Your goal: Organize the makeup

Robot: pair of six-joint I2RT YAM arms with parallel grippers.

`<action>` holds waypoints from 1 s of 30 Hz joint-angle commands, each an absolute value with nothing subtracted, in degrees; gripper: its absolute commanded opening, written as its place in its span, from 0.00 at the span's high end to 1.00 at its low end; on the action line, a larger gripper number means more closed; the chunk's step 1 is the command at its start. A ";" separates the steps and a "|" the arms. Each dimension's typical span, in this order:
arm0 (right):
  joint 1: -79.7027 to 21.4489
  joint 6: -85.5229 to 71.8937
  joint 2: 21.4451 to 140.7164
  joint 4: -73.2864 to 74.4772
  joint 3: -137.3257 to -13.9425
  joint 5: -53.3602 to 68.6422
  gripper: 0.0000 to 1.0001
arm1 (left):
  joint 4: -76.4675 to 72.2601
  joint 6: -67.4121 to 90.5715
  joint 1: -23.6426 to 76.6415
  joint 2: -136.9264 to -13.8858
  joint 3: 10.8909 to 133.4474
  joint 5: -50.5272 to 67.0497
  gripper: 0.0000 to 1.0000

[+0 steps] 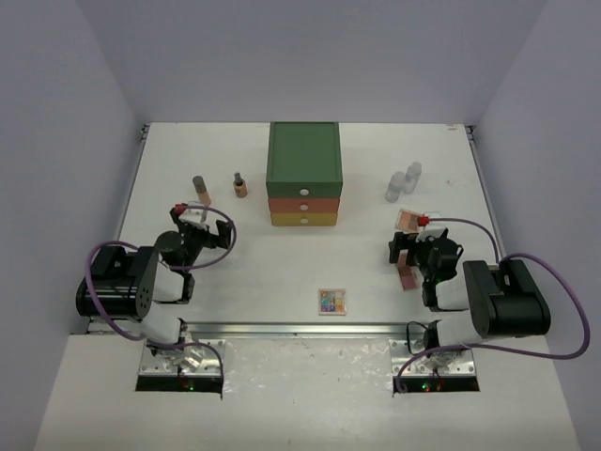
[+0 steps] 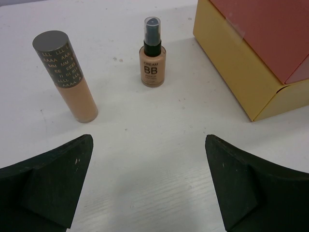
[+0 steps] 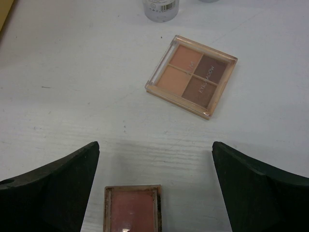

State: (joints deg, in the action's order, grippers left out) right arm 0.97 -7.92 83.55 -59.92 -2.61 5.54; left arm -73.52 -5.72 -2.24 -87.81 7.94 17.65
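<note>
My left gripper is open and empty, low over the table at the left. Its wrist view shows a peach tube with a grey cap and a small peach BB cream bottle standing ahead; both also show from above, the tube and the bottle. My right gripper is open and empty. In its wrist view a pink compact lies between the jaws, untouched, and a tan four-pan eyeshadow compact lies ahead. A multicolour palette lies near the front centre.
A three-drawer box with green top, orange and yellow drawers stands at the back centre; its yellow corner shows right of my left gripper. Two clear bottles stand right of the box; one base shows beyond the tan compact.
</note>
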 commanded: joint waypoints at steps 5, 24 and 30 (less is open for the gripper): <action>0.77 -7.21 83.19 -62.49 -4.04 4.85 0.01 | -80.08 -5.25 -2.62 -87.20 8.96 18.63 0.00; 0.72 -7.23 57.08 -25.03 -13.62 9.19 0.01 | -45.62 -11.87 -2.62 -46.91 8.29 15.91 0.00; 0.79 -8.49 53.40 -6.57 -24.02 17.16 0.01 | -32.38 -15.92 -2.55 -34.04 12.03 18.59 0.00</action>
State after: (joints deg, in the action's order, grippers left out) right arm 0.97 -7.75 55.95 -21.28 -17.36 10.93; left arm -42.54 -11.90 -2.24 -40.35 7.99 15.80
